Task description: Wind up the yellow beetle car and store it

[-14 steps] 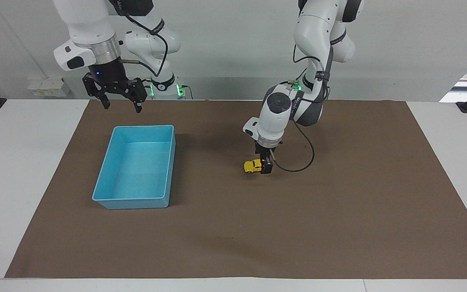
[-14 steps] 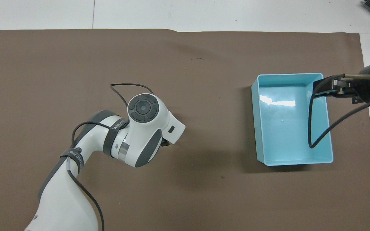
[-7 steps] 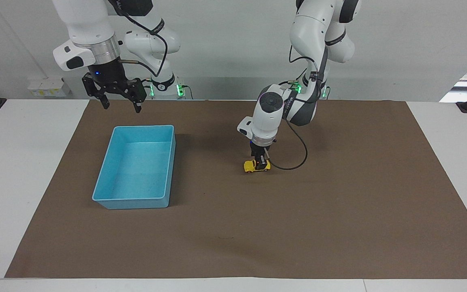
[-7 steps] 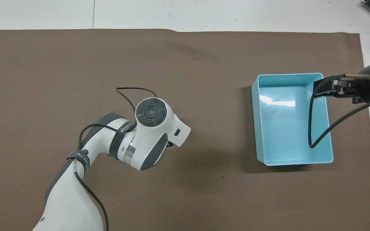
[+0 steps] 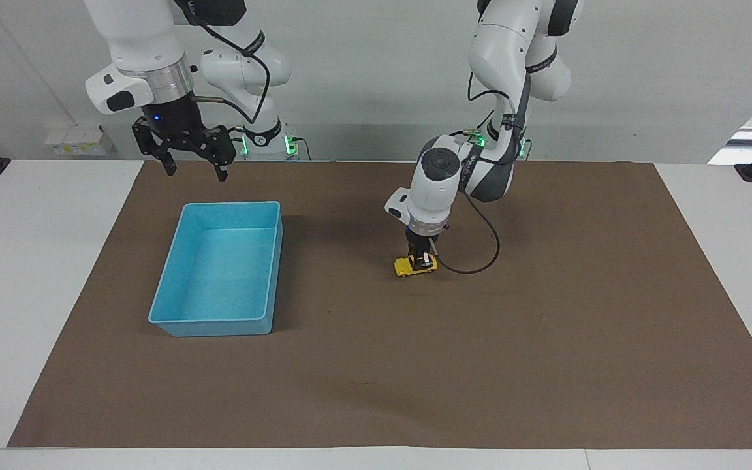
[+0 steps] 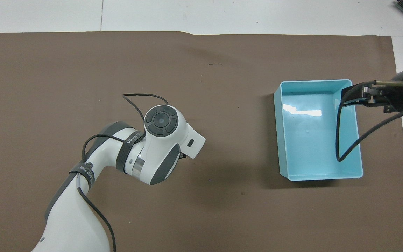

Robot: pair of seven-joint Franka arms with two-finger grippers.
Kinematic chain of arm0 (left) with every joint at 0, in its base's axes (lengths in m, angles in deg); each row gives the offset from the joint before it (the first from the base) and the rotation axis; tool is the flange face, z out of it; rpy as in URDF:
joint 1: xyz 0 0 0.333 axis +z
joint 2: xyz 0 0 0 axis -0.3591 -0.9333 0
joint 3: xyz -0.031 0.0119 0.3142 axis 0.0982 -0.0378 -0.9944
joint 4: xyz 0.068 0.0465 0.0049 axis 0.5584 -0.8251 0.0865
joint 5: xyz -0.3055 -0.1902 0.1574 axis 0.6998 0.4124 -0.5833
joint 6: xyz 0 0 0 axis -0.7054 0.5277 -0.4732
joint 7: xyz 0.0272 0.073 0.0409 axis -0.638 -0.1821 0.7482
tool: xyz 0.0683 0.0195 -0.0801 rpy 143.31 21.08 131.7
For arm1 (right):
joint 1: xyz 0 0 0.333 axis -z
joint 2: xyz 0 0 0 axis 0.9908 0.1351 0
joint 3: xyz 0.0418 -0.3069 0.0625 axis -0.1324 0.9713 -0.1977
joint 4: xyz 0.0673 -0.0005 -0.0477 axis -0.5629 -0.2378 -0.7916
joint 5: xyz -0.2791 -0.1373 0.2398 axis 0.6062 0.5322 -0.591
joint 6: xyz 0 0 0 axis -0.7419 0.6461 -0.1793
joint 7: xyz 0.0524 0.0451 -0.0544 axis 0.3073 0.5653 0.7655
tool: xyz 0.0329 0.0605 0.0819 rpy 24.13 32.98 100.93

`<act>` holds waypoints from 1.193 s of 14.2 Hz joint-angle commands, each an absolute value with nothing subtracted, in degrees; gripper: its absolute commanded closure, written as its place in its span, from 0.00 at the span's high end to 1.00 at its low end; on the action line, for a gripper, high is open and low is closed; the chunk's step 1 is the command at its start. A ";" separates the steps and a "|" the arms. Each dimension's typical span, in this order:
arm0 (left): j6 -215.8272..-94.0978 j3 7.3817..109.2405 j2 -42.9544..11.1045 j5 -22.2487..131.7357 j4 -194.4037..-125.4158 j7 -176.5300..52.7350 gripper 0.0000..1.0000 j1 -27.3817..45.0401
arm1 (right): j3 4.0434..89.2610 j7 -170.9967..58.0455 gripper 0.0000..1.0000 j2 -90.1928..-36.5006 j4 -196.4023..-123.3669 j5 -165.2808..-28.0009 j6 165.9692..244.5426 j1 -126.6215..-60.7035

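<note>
The yellow beetle car (image 5: 405, 267) sits on the brown mat (image 5: 546, 326) near the table's middle. My left gripper (image 5: 422, 260) points straight down on it and is shut on the car's body. In the overhead view the left arm's wrist (image 6: 161, 140) hides both the car and the fingers. My right gripper (image 5: 195, 171) hangs open in the air high above the bin, and holds nothing. The overhead view shows that right gripper (image 6: 353, 93) over a corner of the bin.
A light blue bin (image 5: 209, 326) with nothing in it stands on the mat toward the right arm's end of the table, its rim (image 6: 322, 177) also showing from overhead. A black cable (image 5: 480, 261) loops off the left wrist beside the car.
The left gripper slid from the car's end to over its body and closed on it. The car has shifted only slightly. The right arm has not moved.
</note>
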State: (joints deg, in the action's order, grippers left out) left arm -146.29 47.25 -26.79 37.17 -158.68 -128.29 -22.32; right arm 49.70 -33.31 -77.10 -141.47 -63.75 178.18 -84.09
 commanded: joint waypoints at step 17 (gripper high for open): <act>-144.02 46.23 -25.90 36.02 -162.68 -139.21 0.00 -14.65 | 49.81 -33.18 1.00 -77.63 -141.47 -65.44 177.92 -83.64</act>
State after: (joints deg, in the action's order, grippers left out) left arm -142.14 46.72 -24.62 37.24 -160.86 -137.16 -17.13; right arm 49.71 -33.31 -77.10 -141.47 -63.75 178.18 -84.09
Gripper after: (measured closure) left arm 0.621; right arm 0.000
